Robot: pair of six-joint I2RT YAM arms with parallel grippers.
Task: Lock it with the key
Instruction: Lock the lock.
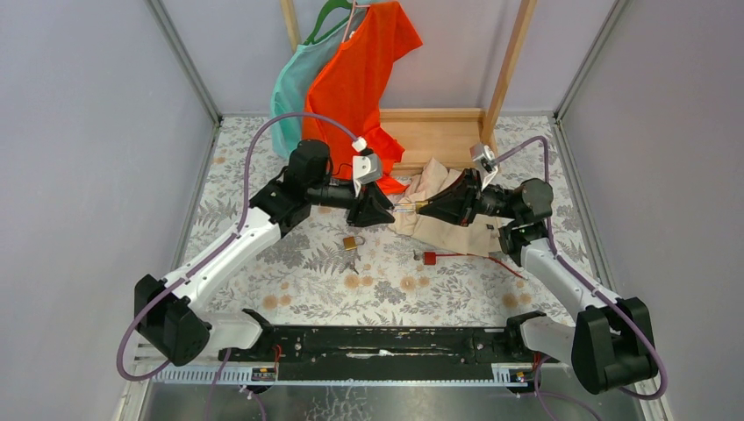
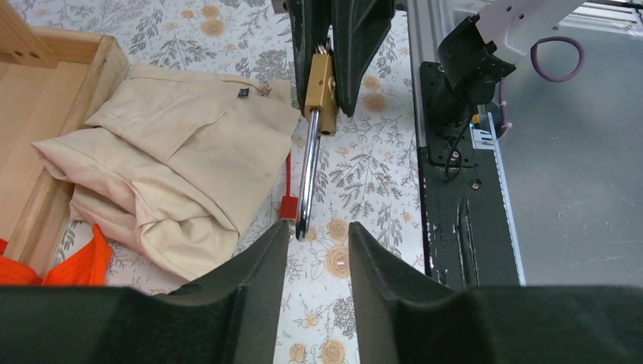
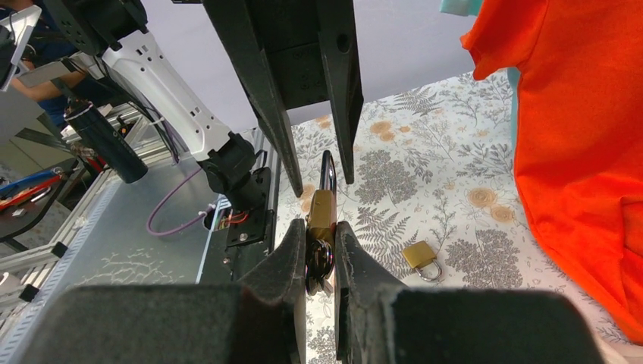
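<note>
Between your two hands, above the floral-print counter [image 1: 298, 281], sits the brass padlock with a long silver shackle [image 2: 321, 83]. Your right hand [image 3: 321, 225] is clamped on the brass body. The shackle runs straight out past that hand's fingertips towards your left hand [image 2: 318, 227]. Your left hand stands parted, its fingers clearly apart. The shackle's curved tip lies in the gap, close by one finger [image 2: 271, 262] and clear of the other; whether it touches is not clear.

Something dark and metallic sits between your right hand's fingers at the base of the lock. The views do not settle whether it is the key.

Below your left hand, a smaller brass padlock [image 3: 421, 258] lies on the counter. Under your right hand lies a folded beige cloth [image 2: 174, 167], with a small red tag on a red cord [image 1: 430, 258] just beside it. Behind your left hand hangs an orange T-shirt [image 1: 360, 79].
</note>
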